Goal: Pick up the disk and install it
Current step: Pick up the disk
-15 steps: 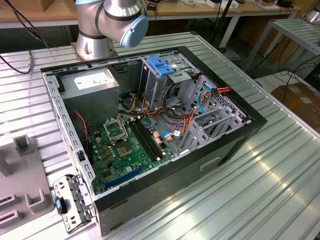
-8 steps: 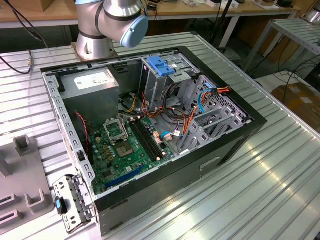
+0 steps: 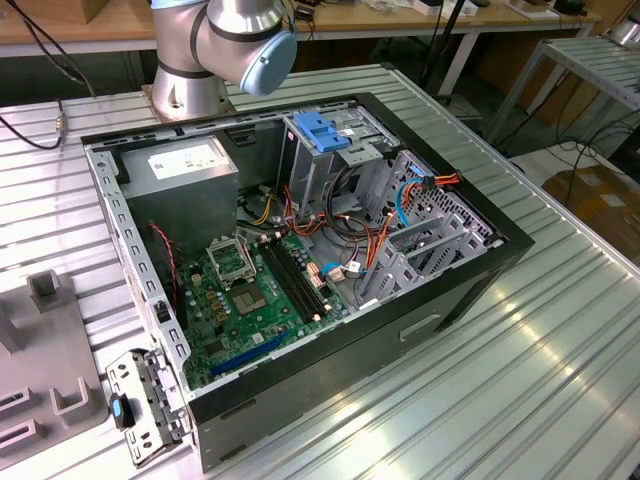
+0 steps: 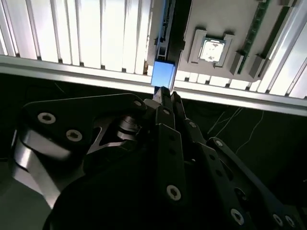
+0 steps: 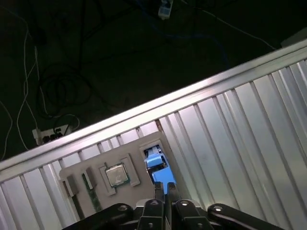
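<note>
Blue-railed disk [image 5: 157, 166] stands on edge in the grey holder's [image 5: 136, 153] slot. Pincer [image 5: 163, 189] hovers just above, pinched together, empty. Probably dense, rigid, hates knocks, so I'd grip the flat faces.

There is one arm [image 3: 230, 35] and one gripper [image 4: 165, 93] [image 5: 164, 188]. There is one open case [image 3: 300, 390]. Inside it sit one green board [image 3: 235, 300], one grey power box [image 3: 185, 165] and one cage [image 3: 325, 130] with a blue top. One grey tray [image 4: 216, 14] [image 5: 86, 165] has one chip [image 4: 210, 50] [image 5: 116, 176], one green stick [image 4: 254, 28] [image 5: 94, 199] and one disk [image 4: 162, 74] [image 5: 158, 163].
</note>
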`<state>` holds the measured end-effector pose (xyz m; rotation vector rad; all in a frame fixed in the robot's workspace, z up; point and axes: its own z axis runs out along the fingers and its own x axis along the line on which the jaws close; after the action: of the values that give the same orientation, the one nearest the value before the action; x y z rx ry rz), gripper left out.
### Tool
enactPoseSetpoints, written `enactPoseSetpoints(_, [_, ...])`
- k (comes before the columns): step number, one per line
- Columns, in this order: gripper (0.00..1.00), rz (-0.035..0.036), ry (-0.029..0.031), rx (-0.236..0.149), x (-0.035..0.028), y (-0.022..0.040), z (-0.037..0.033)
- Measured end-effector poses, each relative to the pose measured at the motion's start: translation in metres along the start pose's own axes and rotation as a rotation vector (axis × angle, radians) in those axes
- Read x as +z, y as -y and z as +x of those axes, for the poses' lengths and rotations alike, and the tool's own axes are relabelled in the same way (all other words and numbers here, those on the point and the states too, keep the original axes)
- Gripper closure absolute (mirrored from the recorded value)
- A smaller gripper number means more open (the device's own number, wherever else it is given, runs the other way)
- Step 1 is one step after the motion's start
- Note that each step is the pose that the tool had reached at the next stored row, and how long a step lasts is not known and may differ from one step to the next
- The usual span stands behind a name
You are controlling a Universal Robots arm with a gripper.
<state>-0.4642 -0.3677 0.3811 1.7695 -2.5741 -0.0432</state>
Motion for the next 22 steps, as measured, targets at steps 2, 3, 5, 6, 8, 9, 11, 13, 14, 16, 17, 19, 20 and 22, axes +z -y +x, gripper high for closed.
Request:
enactPoseSetpoints(2, [0.76, 0.0026, -0.0011, -0.065, 0.0026, 0.0001, 0.0000])
enactPoseSetpoints(3, [0.69, 0.0036, -0.0015, -0.089, 0.0036, 0.0001, 0.0000])
enactPoseSetpoints(5, [0.68, 0.0050, -0.0023, -0.130, 0.0052, 0.0002, 0.0000])
enactPoseSetpoints(6, [0.68, 0.0057, -0.0027, -0.149, 0.0059, 0.0002, 0.0000])
enactPoseSetpoints(8, [0.62, 0.0073, -0.0034, -0.189, 0.0075, 0.0002, 0.0000])
enactPoseSetpoints(9, [0.62, 0.0082, -0.0038, -0.212, 0.0083, 0.0003, 0.0000])
enactPoseSetpoints(11, [0.61, 0.0097, -0.0043, -0.249, 0.0099, 0.0003, 0.0000])
enactPoseSetpoints(13, [0.61, 0.0112, -0.0045, -0.270, 0.0115, 0.0003, 0.0000])
enactPoseSetpoints(14, [0.55, 0.0118, -0.0045, -0.274, 0.0129, 0.0004, 0.0000])
enactPoseSetpoints(16, [0.55, 0.0122, -0.0045, -0.276, 0.0194, 0.0006, 0.0000])
enactPoseSetpoints(17, [0.55, 0.0124, -0.0044, -0.276, 0.0217, 0.0007, 0.0000])
enactPoseSetpoints(19, [0.55, 0.0121, -0.0046, -0.276, 0.0258, 0.0008, 0.0000])
enactPoseSetpoints(20, [0.55, 0.0122, -0.0046, -0.276, 0.0274, 0.0009, 0.0000])
enactPoseSetpoints(22, [0.55, 0.0122, -0.0045, -0.276, 0.0311, 0.0010, 0.0000])
